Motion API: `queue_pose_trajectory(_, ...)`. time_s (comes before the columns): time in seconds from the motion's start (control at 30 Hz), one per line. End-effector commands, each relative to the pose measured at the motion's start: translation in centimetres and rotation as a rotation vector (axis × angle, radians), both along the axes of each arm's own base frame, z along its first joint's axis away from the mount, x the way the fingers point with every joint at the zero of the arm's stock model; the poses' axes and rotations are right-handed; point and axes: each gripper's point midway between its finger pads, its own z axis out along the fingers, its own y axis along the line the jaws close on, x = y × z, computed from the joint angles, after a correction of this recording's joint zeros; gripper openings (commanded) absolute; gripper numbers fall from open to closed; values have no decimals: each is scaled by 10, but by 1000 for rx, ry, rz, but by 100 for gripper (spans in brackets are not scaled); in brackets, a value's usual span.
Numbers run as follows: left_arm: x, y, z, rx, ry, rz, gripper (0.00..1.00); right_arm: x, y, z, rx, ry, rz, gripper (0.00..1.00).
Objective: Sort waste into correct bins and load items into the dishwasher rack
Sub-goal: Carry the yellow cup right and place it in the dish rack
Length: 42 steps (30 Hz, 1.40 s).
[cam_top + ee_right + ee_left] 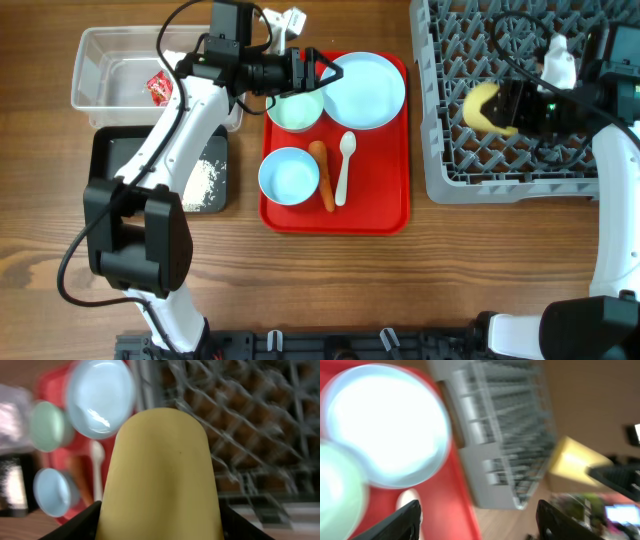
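Brown wood-grain table [480, 280], evenly lit.

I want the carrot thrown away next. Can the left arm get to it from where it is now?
Probably yes. The left gripper is open and empty, hovering over the red tray. The carrot lies bare between a bowl and the spoon, though both sit close, so it is a tight squeeze.

Robot lab: wooden table [40, 240], black rail [330, 345] at table edge.
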Motion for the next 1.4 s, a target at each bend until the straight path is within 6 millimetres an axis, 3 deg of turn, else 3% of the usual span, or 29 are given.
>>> queue_pose_trajectory(0.0, 13, 22, -11, 167, -42, 117, 73, -13, -32, -4, -155, 76, -125, 52)
queue_pose_trajectory(0.27, 13, 30, -20, 228, -38, 136, 73, -16, -34, -11, -162, 110, -142, 51)
queue_pose_trajectory(0.8, 8, 32, -26, 250, -8, 138, 73, -22, 6, -68, -120, 325, -11, 52)
queue_pose_trajectory(1.27, 7, 37, -30, 278, 3, 153, 74, -24, 4, -99, -147, 442, -6, 52)
queue_pose_trajectory(1.37, 7, 37, -30, 278, 3, 153, 74, -23, 3, -102, -147, 443, -5, 65)
